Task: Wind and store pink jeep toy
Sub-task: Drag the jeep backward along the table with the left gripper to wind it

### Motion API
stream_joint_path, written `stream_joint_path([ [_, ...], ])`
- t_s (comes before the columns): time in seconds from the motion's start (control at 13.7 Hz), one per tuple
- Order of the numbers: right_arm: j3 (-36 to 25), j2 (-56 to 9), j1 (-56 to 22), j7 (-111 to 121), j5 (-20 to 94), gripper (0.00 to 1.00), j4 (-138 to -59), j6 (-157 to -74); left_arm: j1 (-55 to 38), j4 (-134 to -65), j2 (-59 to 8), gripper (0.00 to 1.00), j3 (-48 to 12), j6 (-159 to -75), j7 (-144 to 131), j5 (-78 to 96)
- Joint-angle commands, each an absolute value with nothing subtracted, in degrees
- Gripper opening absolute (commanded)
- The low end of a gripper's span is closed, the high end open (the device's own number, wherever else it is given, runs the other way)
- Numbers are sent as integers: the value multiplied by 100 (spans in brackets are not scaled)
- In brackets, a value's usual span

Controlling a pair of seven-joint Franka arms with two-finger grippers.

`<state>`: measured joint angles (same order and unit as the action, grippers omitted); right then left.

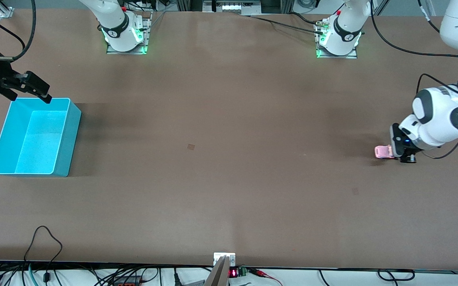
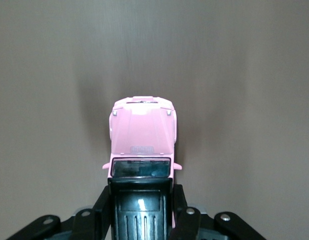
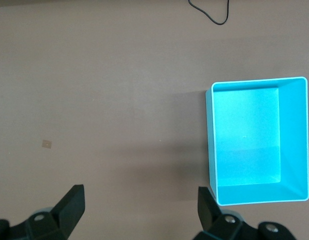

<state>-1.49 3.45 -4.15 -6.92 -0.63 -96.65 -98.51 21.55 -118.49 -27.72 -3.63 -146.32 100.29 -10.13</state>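
The pink jeep toy (image 1: 383,151) is held low at the brown table at the left arm's end, its pink hood (image 2: 143,131) pointing away from the wrist. My left gripper (image 1: 396,150) is shut on the jeep's rear, its black fingers (image 2: 101,207) pressed against both sides of the black ribbed roof. My right gripper (image 1: 36,88) hangs open and holds nothing, above the table beside the cyan bin (image 1: 72,131) at the right arm's end. In the right wrist view its fingertips (image 3: 74,197) stand wide apart over bare table beside the bin (image 3: 213,145).
The cyan bin has nothing in it. A small dark mark (image 1: 191,146) sits near the table's middle. Cables (image 1: 46,242) lie along the table edge nearest the front camera.
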Motion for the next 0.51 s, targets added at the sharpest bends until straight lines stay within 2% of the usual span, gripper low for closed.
stream_joint_path([
  [0.0,-123,466,-378,-642,-44,100,-9765,-9905,2548,-11752,-3313,4,-378,-14484,10440,-1107],
  [0.44,-123,466,-378,-642,-44,100,-9765,-9905,2918,-11435,-3524,4,-378,-14476,11143,-1107],
])
